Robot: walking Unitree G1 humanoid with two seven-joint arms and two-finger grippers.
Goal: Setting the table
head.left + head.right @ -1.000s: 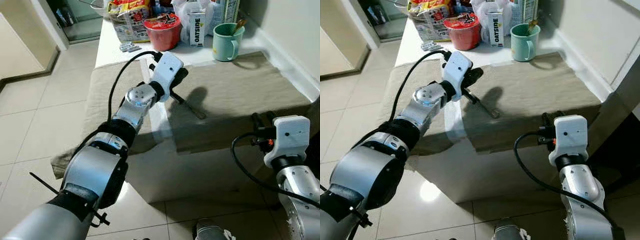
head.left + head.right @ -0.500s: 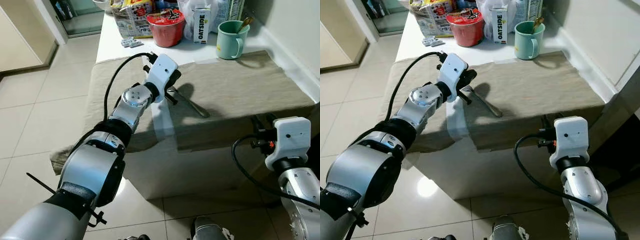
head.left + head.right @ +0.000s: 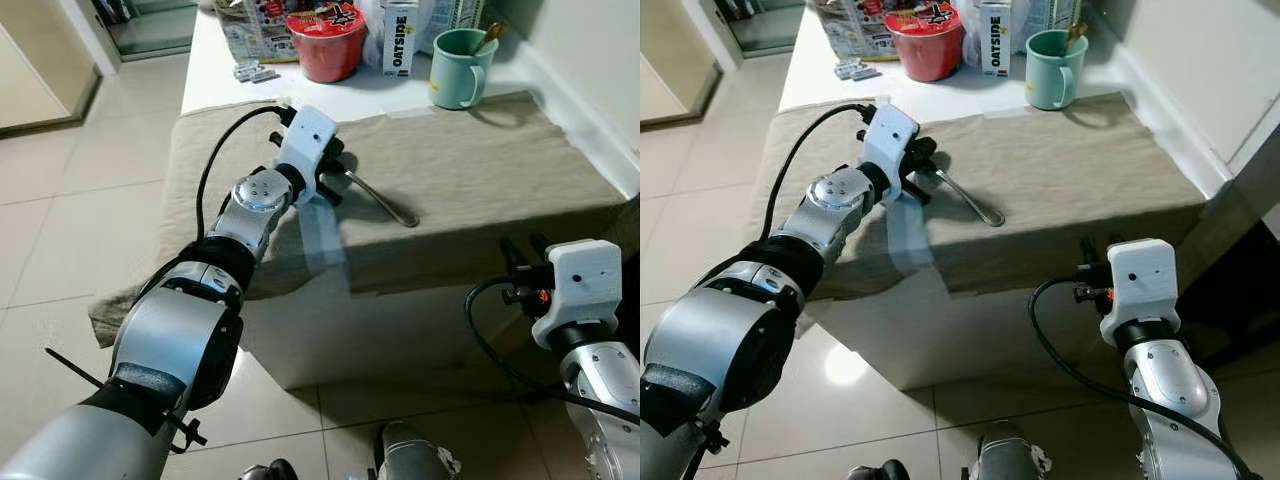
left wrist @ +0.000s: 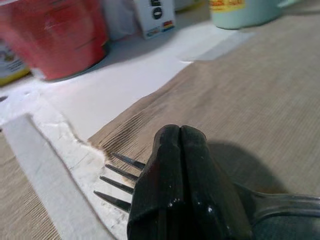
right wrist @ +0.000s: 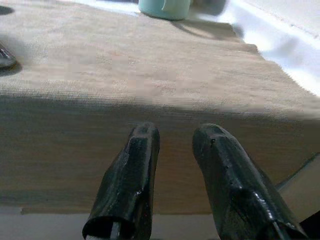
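A metal fork (image 3: 385, 203) lies across the beige tablecloth (image 3: 480, 160), its handle pointing toward the table's front right. My left gripper (image 3: 330, 172) is low over the cloth and shut on the fork's neck. In the left wrist view the closed fingers (image 4: 172, 165) cover the neck, and the tines (image 4: 117, 177) stick out past them onto a white tape strip. My right gripper (image 3: 520, 250) hangs open below the table's front edge at the right, with the cloth's overhang (image 5: 165, 100) in front of its fingertips.
At the back of the table stand a green mug (image 3: 455, 68) with a spoon in it, a red noodle bowl (image 3: 325, 42), a small carton (image 3: 400, 38) and snack packets. White tape (image 3: 322, 235) runs down the cloth. A wall is close on the right, tiled floor on the left.
My left gripper has shifted slightly left over the cloth, and more of the fork's handle shows. The handle's end has stayed in place. The right arm holds still.
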